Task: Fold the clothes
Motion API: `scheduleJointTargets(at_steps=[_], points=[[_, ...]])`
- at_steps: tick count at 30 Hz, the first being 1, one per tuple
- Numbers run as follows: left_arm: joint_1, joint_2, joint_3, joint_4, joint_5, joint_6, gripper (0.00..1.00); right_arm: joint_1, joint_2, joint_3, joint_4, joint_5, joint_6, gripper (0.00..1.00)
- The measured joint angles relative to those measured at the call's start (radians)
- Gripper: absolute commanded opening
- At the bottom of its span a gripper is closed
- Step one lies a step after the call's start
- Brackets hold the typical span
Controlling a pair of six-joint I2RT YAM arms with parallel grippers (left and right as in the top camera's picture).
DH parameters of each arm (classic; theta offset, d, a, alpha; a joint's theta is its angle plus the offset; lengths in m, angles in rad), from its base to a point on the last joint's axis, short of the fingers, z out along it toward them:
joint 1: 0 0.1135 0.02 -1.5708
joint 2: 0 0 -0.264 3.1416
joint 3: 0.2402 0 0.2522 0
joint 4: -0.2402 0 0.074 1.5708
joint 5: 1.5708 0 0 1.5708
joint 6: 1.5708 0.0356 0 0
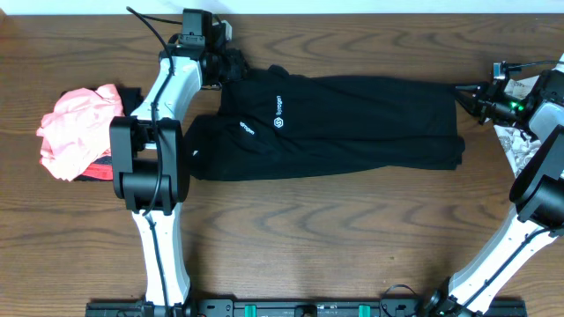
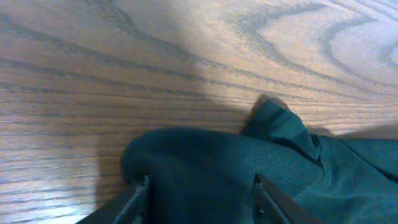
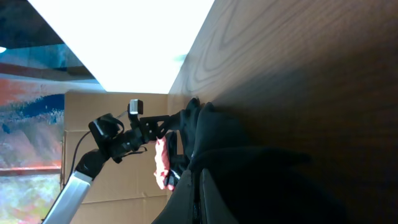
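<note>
Two tools: left tool (image 2: 200, 186) closing on bunched black garment (image 1: 352, 123); right tool (image 1: 462, 93) closed, its hold lost in shadow.

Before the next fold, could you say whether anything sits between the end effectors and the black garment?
Nothing visible does: the left end effector is closing on, and the right end effector grips, the large black fabric garment; the crumpled coral-pink garment lies aside.

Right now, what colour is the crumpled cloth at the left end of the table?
The crumpled cloth is coral pink. The overhead view shows it best.
</note>
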Motion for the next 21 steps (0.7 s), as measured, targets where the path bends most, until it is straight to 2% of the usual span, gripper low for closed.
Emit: scheduleJointTargets(at_steps=[5, 12, 17, 21], points=[[-0.001, 0.0, 0.0, -0.003, 0.005, 0.002, 0.35, 0.0, 0.0, 0.0, 0.0, 0.003, 0.0, 0.01], [-0.001, 0.0, 0.0, -0.043, 0.005, 0.009, 0.35, 0.0, 0.0, 0.0, 0.0, 0.004, 0.0, 0.01], [-0.001, 0.0, -0.002, -0.062, 0.005, 0.016, 0.27, 0.0, 0.0, 0.0, 0.0, 0.004, 0.0, 0.01], [-0.001, 0.0, -0.003, -0.098, 0.002, 0.023, 0.15, 0.0, 0.0, 0.0, 0.0, 0.004, 0.0, 0.01]])
